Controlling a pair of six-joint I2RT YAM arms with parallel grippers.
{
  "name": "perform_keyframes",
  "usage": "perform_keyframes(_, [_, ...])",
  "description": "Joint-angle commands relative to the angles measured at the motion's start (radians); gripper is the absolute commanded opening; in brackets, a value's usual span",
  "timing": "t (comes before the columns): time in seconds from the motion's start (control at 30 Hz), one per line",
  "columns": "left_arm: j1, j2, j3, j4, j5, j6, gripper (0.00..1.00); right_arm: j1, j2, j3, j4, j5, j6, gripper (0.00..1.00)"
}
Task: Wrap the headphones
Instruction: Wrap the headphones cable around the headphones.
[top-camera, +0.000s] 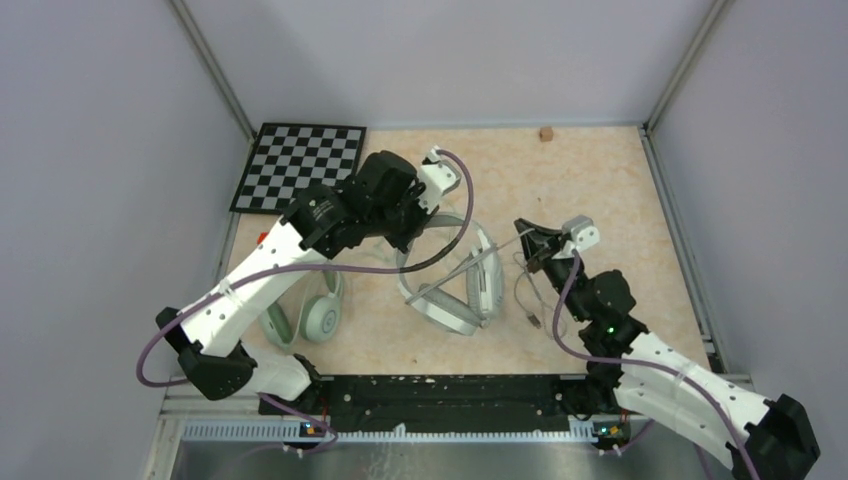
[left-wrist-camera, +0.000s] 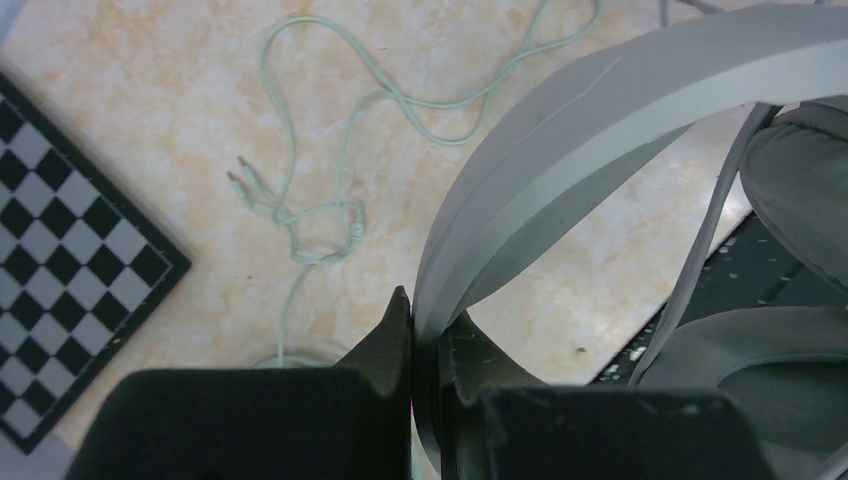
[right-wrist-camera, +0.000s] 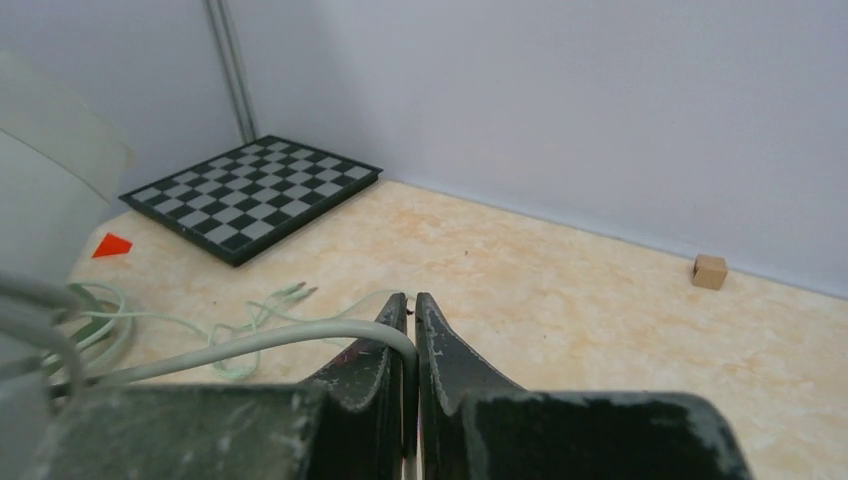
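White headset (top-camera: 440, 312) mid-table; mint-green headset (top-camera: 322, 318) lies left.

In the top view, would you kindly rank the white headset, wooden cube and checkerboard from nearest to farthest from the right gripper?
From the right gripper:
1. the white headset, just to its left, its grey cable in the grip.
2. the wooden cube, at the table's far edge.
3. the checkerboard, in the far-left corner.

No legible text, label, brand or number in any view. The checkerboard (top-camera: 300, 165), far left, bears only black and white squares. The small red triangle (right-wrist-camera: 112, 244) near it is unlettered.
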Motion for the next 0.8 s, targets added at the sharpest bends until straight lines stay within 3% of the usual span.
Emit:
perform_keyframes(0.0, [-0.006, -0.06, -0.077, 0.063, -0.188, 0.145, 0.0, -0.02, -0.02, 0.157, -0.196, 0.01, 0.039, 0.0])
perform_keyframes(0.13, [-0.006, -0.091, -0.188, 0.237, -0.351, 0.311, 0.0, -0.02, 0.007, 0.294, -0.507, -0.145, 0.161, 0.0])
perform_keyframes(0.3, [-0.01, -0.146, -0.345, 0.49, -0.521, 0.486, 0.0, -0.02, 0.022, 0.405, -0.715, -0.333, 0.292, 0.0])
perform_keyframes(0.43, [-0.016, -0.204, -0.444, 0.653, -0.551, 0.581, 0.0, -0.02, 0.043, 0.452, -0.743, -0.469, 0.37, 0.0])
perform_keyframes(0.53, [-0.021, -0.217, -0.473, 0.683, -0.567, 0.609, 0.0, -0.02, 0.044, 0.458, -0.716, -0.526, 0.411, 0.0])
perform_keyframes(0.77, [-0.024, -0.287, -0.562, 0.721, -0.444, 0.642, 0.0, -0.02, 0.056, 0.493, -0.743, -0.398, 0.41, 0.0])
